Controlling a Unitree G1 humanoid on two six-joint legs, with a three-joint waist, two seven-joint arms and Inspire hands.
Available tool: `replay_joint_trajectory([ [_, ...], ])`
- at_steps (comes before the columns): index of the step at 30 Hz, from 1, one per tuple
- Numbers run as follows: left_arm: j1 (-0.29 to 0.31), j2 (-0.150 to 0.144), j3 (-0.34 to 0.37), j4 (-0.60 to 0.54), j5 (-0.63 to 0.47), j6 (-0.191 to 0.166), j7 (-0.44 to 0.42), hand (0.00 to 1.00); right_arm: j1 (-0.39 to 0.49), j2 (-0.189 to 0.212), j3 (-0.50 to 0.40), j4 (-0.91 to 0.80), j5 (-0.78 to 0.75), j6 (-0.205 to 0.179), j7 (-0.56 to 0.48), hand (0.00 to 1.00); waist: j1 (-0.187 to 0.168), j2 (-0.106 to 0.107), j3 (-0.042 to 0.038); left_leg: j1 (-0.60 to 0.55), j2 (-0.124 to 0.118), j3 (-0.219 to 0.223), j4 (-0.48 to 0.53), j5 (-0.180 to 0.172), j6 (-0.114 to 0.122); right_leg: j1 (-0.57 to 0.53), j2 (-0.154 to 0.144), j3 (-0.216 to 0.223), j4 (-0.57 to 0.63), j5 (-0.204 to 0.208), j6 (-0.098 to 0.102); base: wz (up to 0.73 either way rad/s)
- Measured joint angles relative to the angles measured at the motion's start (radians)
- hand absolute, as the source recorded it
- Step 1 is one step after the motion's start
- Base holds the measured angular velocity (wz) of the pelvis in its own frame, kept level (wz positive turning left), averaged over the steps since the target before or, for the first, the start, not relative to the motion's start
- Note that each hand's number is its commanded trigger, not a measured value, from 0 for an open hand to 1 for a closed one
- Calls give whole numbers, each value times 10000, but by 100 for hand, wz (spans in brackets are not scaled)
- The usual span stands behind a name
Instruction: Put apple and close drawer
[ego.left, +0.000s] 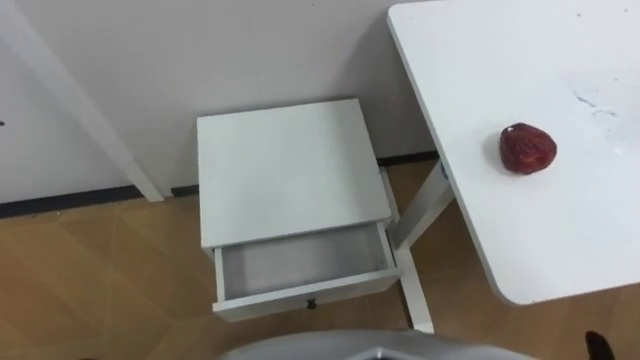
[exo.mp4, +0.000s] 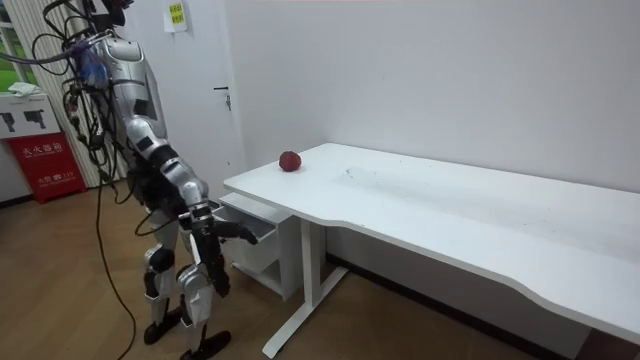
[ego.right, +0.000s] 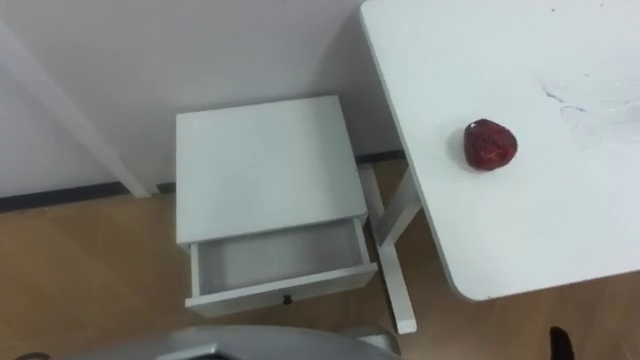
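A dark red apple (ego.left: 527, 149) lies on the white table (ego.left: 560, 240), near its left edge and to my right. Left of the table stands a white nightstand (ego.left: 285, 170) against the wall. Its drawer (ego.left: 300, 262) is pulled out toward me and holds nothing, with a small dark knob on its front. In the room view I stand facing the nightstand, and my right hand (exo.mp4: 225, 231) reaches forward at drawer height with straight fingers, close to the drawer front. A dark tip of that hand (ego.left: 596, 346) shows at the lower right, well below the apple.
The table's white leg and foot (ego.left: 415, 290) stand close to the right of the drawer. A white slanted post (ego.left: 80, 100) runs down the wall on the left. Wooden floor lies in front of the nightstand. A red box (exo.mp4: 45, 165) stands far behind me.
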Motion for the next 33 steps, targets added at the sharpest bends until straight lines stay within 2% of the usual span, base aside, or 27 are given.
replay_joint_trajectory([
  [4, -119, 3, 18, -63, -1, -45, -149, 0, 22, -6, -72, -1463, 6, -397, -742, 0, -16, 11, 6, -108, -16, 8, -14, 9, 14, -167, 1, 69, -3, 0, 15, 0],
  [7, -120, 4, 34, -68, 23, -233, -172, 0, 2, -14, -319, -3027, -524, -763, -1662, 0, -42, -9, 14, -216, -21, 7, -29, 18, 28, -207, 0, 43, -1, 3, 20, 0],
  [9, -127, 1, 28, -85, 57, -313, -180, 0, 27, -16, -326, -4552, -1474, -1105, -2297, 0, -48, 30, 29, -389, -22, -15, -16, 18, 28, -366, 0, 24, 15, 5, 20, 2],
  [12, -114, 1, 18, -104, 125, -505, -177, 0, 6, -52, -360, -5964, -2710, -1554, -3017, 0, -14, 75, 42, -499, -21, -44, -29, 19, 27, -432, -2, -74, 2, 5, 19, 7],
  [16, -101, 4, 2, 32, 120, -726, -166, 0, -4, -59, -270, -7680, -3972, -1785, -3895, 0, 108, 134, 47, -554, -28, -33, -37, 19, 27, -504, -11, -57, 11, 7, 18, 0],
  [18, -150, 26, -255, 37, 121, -764, -146, 0, 4, -111, 213, -8250, -5129, -2068, -4370, 0, 243, 126, 63, -558, -29, -29, -35, 19, 27, -523, -13, -50, 7, 7, 19, 0],
  [21, -195, 28, -569, 45, 128, -930, -155, 0, 5, -112, 779, -8642, -6854, -2071, -4776, 0, 352, 135, 58, -560, -30, -41, -35, 20, 27, -524, -12, -58, 6, 7, 20, 0],
  [28, -139, 35, -1095, 162, 116, -957, -193, 0, 51, -258, 2016, -9783, -9887, -2056, -4570, 0, 639, 197, 25, -513, -28, -45, -11, 20, 27, -515, -12, -72, 10, 13, 17, 0],
  [32, -209, 28, -1656, 498, 114, -1022, -204, 0, 67, -596, 3108, -9814, -11028, -2048, -3649, 0, 849, 202, 16, -432, -28, -36, -13, 22, 30, -443, -9, -51, 15, 30, 21, -1],
  [33, -207, 24, -1797, 543, 114, -1040, -204, 0, 81, -605, 3337, -9812, -11116, -2045, -3282, 0, 860, 188, 38, -357, -28, -48, -14, 22, 30, -357, -9, -70, -10, 31, 20, 6],
])
